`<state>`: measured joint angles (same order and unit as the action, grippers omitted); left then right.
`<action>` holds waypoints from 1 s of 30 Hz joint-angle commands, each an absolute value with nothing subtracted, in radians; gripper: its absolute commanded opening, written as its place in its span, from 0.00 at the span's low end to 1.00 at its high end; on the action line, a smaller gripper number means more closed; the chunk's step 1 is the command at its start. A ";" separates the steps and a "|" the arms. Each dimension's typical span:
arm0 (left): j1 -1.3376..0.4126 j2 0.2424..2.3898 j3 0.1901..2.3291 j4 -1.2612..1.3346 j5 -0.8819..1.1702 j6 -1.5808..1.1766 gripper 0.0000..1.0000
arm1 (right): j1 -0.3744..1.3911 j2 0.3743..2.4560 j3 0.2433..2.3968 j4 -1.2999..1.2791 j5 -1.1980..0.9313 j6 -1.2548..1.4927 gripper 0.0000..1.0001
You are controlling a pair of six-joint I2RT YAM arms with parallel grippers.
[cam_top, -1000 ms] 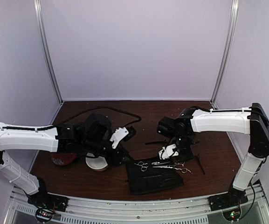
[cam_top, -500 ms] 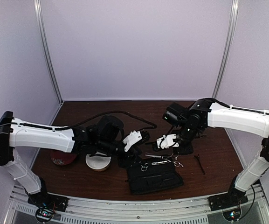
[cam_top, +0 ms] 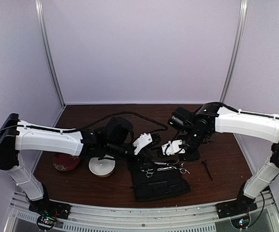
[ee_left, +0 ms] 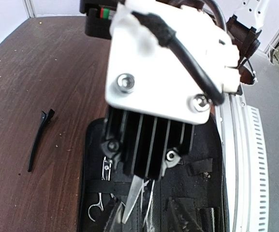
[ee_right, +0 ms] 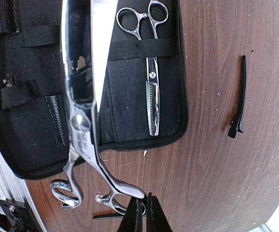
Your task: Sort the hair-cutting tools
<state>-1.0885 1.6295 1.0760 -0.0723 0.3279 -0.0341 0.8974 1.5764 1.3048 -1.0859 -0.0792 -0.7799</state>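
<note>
Long silver scissors [ee_right: 81, 121], handle pinched in the closed right end effector [ee_right: 142, 212], partly screen the black pouch [ee_right: 124, 111] holding thinning shears [ee_right: 151, 96], with a clip [ee_right: 241, 92] beside; the left end effector [cam_top: 149, 140] opening is unclear.

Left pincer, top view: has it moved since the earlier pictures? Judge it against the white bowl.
Yes. The left pincer has travelled rightward, away from the white bowl and toward the black pouch.
</note>
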 commanded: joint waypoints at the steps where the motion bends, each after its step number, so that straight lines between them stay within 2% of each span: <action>1: -1.092 1.650 1.108 -0.044 0.363 -0.027 0.38 | 0.905 1.554 1.313 -1.086 -0.083 -0.783 0.00; 4: -1.092 1.652 1.109 -0.046 0.363 -0.029 0.38 | 0.905 1.554 1.313 -1.086 -0.080 -0.784 0.00; 17: -1.092 1.675 1.127 -0.062 0.372 -0.037 0.04 | 0.907 1.563 1.310 -1.088 -0.081 -0.782 0.00; 19: -1.092 1.674 1.125 -0.058 0.367 -0.043 0.00 | 0.907 1.564 1.309 -1.091 -0.082 -0.784 0.00; 22: -1.092 1.663 1.119 -0.045 0.334 -0.058 0.00 | 0.907 1.572 1.308 -1.095 -0.076 -0.789 0.00; 23: -1.092 1.654 1.116 -0.047 0.312 -0.068 0.09 | 0.907 1.577 1.310 -1.097 -0.073 -0.790 0.00; 25: -1.092 1.624 1.107 -0.071 0.262 -0.095 0.34 | 0.907 1.589 1.309 -1.107 -0.056 -0.796 0.00; 26: -1.092 1.603 1.087 -0.085 0.243 -0.111 0.42 | 0.907 1.595 1.307 -1.112 -0.047 -0.801 0.00; 28: -1.092 1.552 1.033 -0.094 0.215 -0.134 0.48 | 0.906 1.608 1.293 -1.113 -0.008 -0.829 0.00; 30: -1.092 1.505 0.981 -0.121 0.194 -0.152 0.49 | 0.904 1.627 1.282 -1.110 0.031 -0.855 0.00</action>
